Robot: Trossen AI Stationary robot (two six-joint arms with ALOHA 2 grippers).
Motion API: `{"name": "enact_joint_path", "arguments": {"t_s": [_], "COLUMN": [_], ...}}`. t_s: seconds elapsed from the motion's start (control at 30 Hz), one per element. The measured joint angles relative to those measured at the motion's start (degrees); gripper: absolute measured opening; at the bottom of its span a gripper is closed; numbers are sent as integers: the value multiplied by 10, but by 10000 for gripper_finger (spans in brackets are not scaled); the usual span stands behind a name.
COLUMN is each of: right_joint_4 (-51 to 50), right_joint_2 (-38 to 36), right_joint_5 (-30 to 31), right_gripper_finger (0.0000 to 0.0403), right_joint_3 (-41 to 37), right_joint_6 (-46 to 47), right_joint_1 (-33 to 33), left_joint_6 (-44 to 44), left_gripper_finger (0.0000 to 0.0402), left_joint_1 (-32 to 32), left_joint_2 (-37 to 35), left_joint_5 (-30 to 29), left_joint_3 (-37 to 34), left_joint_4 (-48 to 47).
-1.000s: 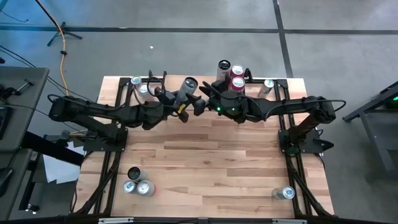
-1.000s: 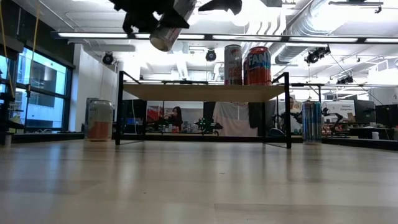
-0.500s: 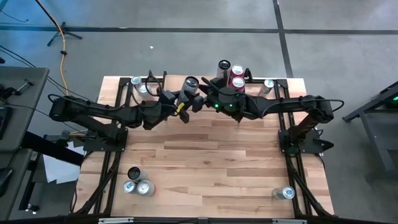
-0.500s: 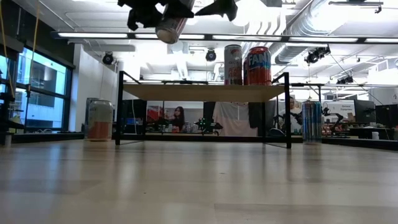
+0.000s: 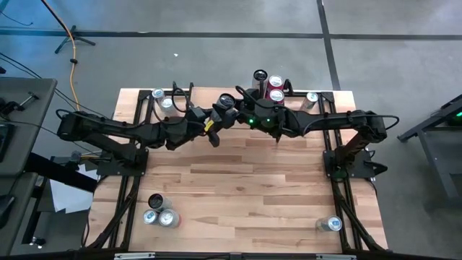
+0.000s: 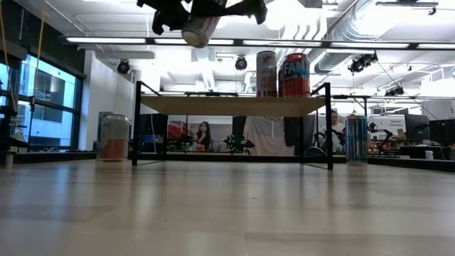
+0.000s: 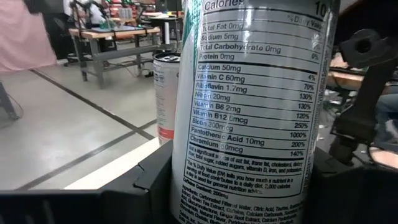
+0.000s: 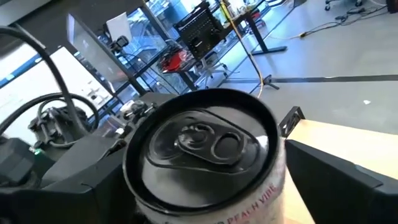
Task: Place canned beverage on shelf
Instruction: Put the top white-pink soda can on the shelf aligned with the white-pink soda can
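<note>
Currently, status by item:
Held can [image 5: 225, 102]: lifted well above the table, over the shelf's left half, tilted. In the low view it [image 6: 199, 30] hangs above the plank level with one end pointing down.
Left gripper [image 5: 214, 117]: closed around the held can's body; in the left wrist view the nutrition-label side [image 7: 249, 106] fills the frame between its dark fingers [image 7: 155, 180].
Right gripper [image 5: 238, 112]: at the held can's lid end, fingers spread wide on either side of the can; the right wrist view shows the pull-tab lid [image 8: 202, 140] between them. Whether the fingers touch the can cannot be told.
Shelf [image 6: 234, 105]: stands at the table's far edge, light plank on black legs.
Cans on shelf [image 6: 284, 74]: a cluster at the right end, upright, close together.
Cans beside shelf: two cans, one of them orange-and-silver, on the table to the left, one blue-striped can [image 6: 356, 140] to the right.
Near-edge cans: three grouped [image 5: 157, 211] at the near left, one [image 5: 333, 224] at the near right.
Table [image 5: 245, 195]: light wood top.
</note>
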Motion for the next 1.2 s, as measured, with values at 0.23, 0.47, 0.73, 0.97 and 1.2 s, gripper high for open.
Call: {"name": "enact_joint_path", "arguments": {"t_s": [0.23, 0.47, 0.73, 0.97, 1.2], "right_joint_4": [-1, -77, -279, -260, -201], "right_joint_2": [0, -20, -33, 3, 53], "right_joint_5": [10, -1, -42, -109, -117], "right_gripper_finger": [252, 252, 252, 252, 252], "right_joint_3": [0, 16, 106, 98, 98], "right_joint_6": [3, -47, -196, -253, -239], "right_joint_1": [0, -10, -30, -41, -73], "left_joint_6": [24, 26, -50, -101, -139], "left_gripper_finger": [227, 295, 301, 302, 303], "left_joint_1": [0, -1, -1, -2, -2], "left_joint_2": [0, -30, -155, -286, -379], "left_joint_5": [-6, 5, 64, 65, 69], "left_joint_3": [0, 0, -2, -52, -95], "left_joint_4": [0, -95, -275, -250, -224]}}
